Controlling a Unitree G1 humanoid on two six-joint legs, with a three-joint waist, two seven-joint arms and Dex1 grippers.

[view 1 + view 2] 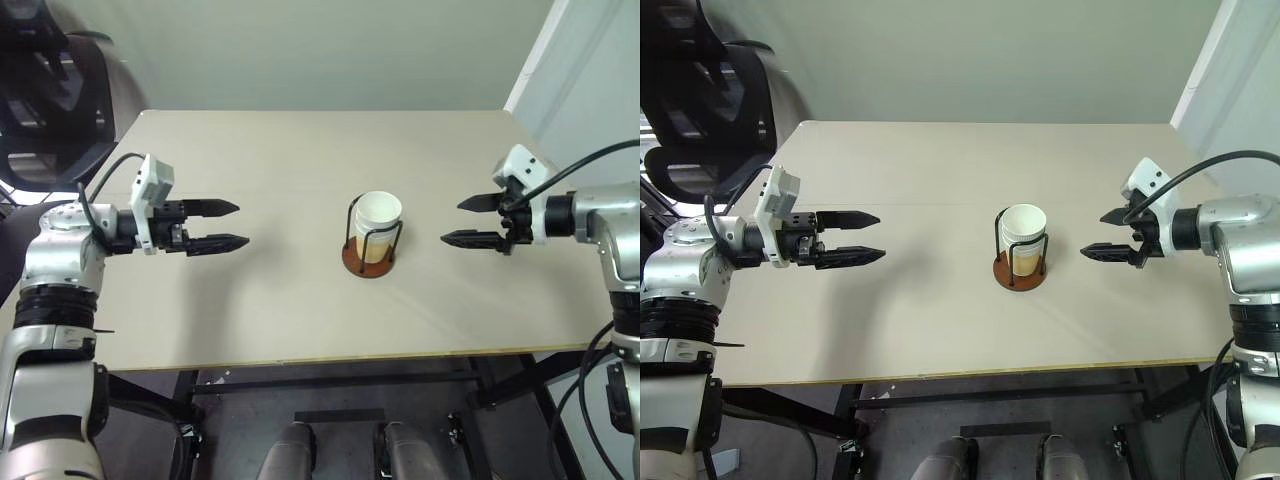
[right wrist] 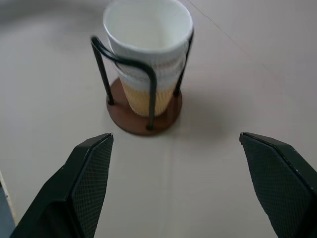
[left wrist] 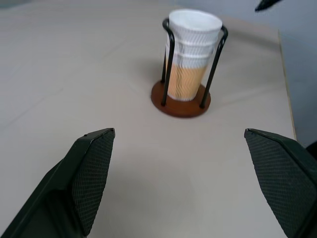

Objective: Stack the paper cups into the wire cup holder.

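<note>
The paper cups [image 1: 377, 222] sit nested in the wire cup holder [image 1: 369, 257] mid-worktop [image 1: 280, 310], well apart from both released end effectors, left [image 1: 226, 225] and right [image 1: 458, 220].

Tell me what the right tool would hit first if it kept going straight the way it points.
Probably the cup holder with the stacked cups: the right tool, open and empty, aims toward it across bare table. Height is unclear, so it might hit the tabletop first.

A plain lab or test room: one bare beige table [image 1: 300, 320] on a black frame, blank walls [image 1: 330, 50], an office chair [image 1: 45, 90].
</note>
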